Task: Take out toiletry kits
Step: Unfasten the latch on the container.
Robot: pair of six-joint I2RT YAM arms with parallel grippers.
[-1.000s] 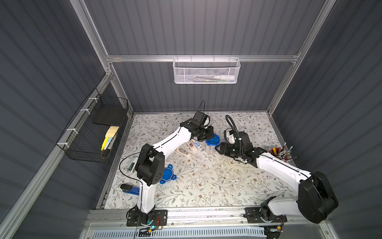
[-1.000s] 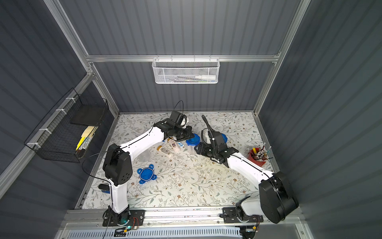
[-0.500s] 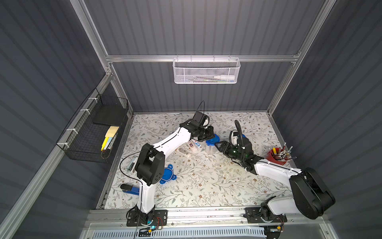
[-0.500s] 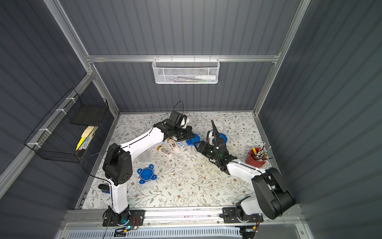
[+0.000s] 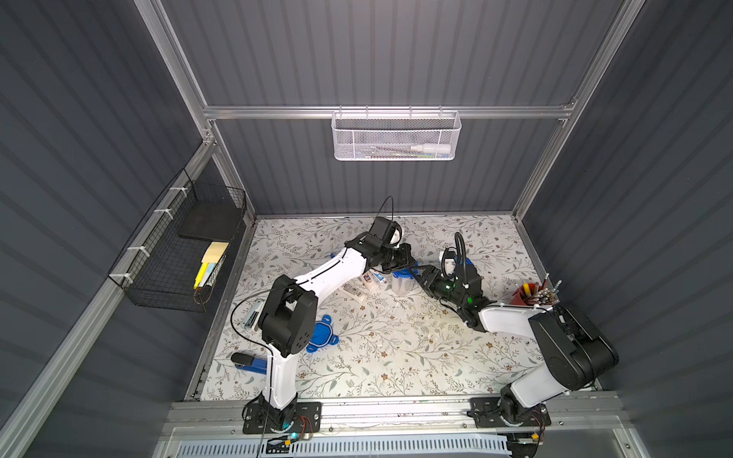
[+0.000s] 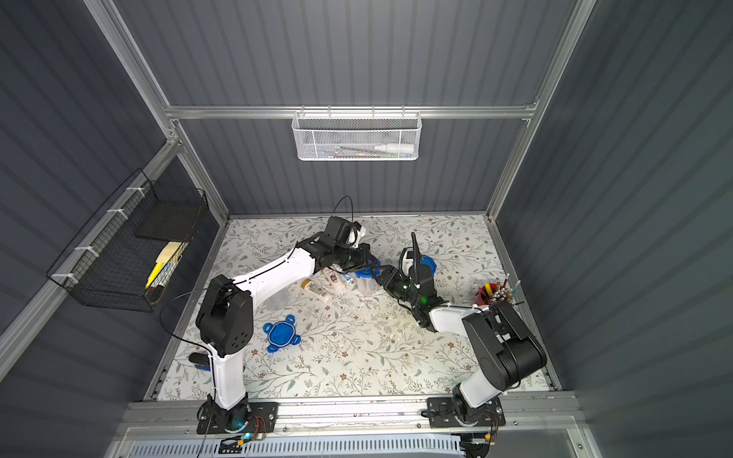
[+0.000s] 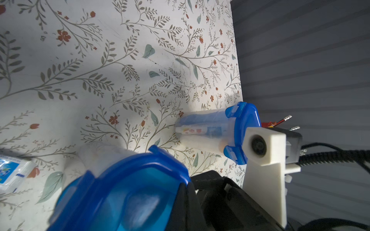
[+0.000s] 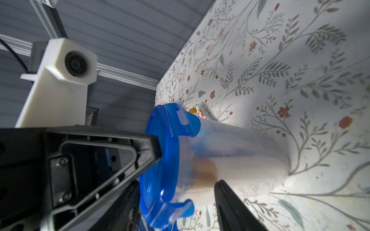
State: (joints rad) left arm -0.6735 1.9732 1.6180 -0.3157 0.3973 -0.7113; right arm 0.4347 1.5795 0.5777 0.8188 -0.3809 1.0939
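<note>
**Item 1.** Clear jar (image 5: 401, 286) with blue clip lid (image 5: 402, 273), stood upright near the middle of the floral table (image 5: 396, 357). The lid is seated on it. One toiletry kit is held inside. A tan-capped bottle (image 8: 204, 172) and a blue shape are made out through the blurred wall.

**Left gripper** (image 5: 409, 262): fingers clenched fully and laid at the lid's rim. Whether a clip is pinched cannot be told.

**Right gripper** (image 8: 188, 165): fingers set either side of the jar. One tip is seen touching the lid rim, the other lies against the wall. Whether the jar is clamped cannot be told.

**Item 2.** Second jar (image 7: 208, 132), lid clipped shut, with a boxed tube (image 7: 192, 131) visible inside. It is placed just behind the right wrist, towards the back wall.

**Item 3.** Loose kit pieces, laid on the table just beside Item 1 under the left forearm: two loose bottles (image 6: 319, 292) and a toothpaste tube (image 6: 346, 277).

**Item 4.** Spare lid (image 5: 323, 337), laid flat beside the left arm's elbow.

**Item 5.** Red cup (image 5: 529, 293) of pens, at the table's right edge
</note>
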